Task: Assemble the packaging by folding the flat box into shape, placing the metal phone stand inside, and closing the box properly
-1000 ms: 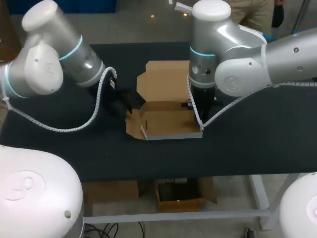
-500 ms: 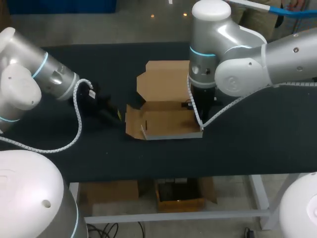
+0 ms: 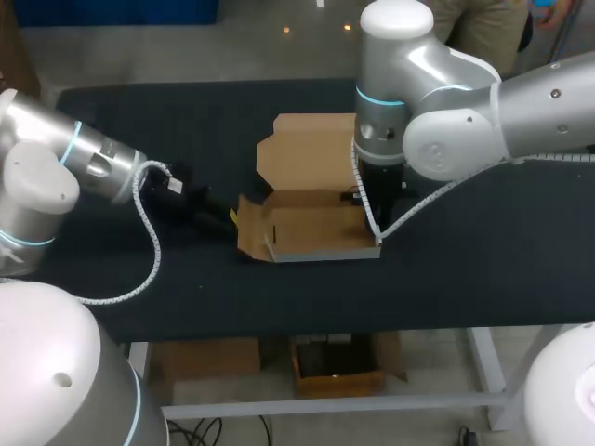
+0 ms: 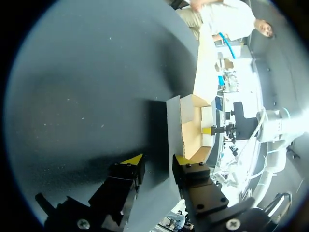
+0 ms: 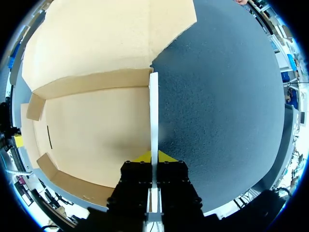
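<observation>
The brown cardboard box (image 3: 311, 232) lies in the middle of the table, partly folded, with its lid flap (image 3: 307, 149) lying open toward the back. My right gripper (image 5: 153, 157) is shut on the box's upright right wall (image 5: 153, 111), one finger inside and one outside; in the head view it is at the box's right side (image 3: 376, 200). My left gripper (image 4: 157, 160) is open just short of the box's left wall (image 4: 174, 123), with nothing between its fingers; the head view puts it beside that wall (image 3: 228, 216). No metal phone stand shows in any view.
The dark table top (image 3: 465, 260) stretches on both sides of the box. The left arm's white cable (image 3: 149, 251) hangs over the table at the left.
My left arm has moved lower beside the box's left flap, and its fingers have narrowed a little. The right arm and the box have stayed still.
</observation>
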`<state>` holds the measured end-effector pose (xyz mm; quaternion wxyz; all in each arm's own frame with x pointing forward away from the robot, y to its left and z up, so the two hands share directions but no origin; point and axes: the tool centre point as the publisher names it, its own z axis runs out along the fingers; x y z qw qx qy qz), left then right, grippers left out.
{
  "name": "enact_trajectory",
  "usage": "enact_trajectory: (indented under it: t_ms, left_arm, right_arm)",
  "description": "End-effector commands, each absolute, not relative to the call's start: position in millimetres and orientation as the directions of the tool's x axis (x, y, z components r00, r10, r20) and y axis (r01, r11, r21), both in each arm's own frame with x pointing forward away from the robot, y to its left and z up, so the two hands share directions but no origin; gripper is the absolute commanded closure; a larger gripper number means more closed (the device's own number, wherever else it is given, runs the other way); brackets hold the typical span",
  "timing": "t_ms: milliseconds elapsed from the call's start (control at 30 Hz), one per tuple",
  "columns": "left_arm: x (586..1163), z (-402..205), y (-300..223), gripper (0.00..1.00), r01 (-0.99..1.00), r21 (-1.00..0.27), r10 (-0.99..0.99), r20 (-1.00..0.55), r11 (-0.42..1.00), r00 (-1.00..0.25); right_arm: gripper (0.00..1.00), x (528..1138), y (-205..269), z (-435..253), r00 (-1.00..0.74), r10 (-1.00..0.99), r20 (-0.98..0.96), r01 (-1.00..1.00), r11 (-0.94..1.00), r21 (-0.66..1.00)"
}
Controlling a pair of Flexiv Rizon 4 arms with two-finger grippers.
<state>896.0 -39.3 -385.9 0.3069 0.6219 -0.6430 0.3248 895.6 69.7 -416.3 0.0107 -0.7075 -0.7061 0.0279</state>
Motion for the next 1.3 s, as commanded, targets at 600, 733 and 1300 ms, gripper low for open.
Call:
enact_trajectory:
  t_ms: [600,733,1300]
  left_arm:
    - [887.1,-370.2,-88.8,0.62,-0.994,-0.085,-0.536,0.837,0.072,-0.11]
    - [885.5,-368.8,-100.4,0.62,-0.993,-0.088,-0.56,0.82,0.079,-0.117]
    - [881.4,-371.3,-133.4,0.62,-0.993,-0.098,-0.698,0.706,0.066,-0.117]
  right_arm:
    - [1.0,896.4,70.7,-416.2,0.002,1.0,-0.028,0.998,-0.004,-0.058]
    - [1.0,896.4,70.7,-416.2,0.002,1.0,-0.028,0.998,-0.004,-0.058]
    - [1.0,896.4,70.7,-416.2,0.002,1.0,-0.028,0.998,-0.004,-0.058]
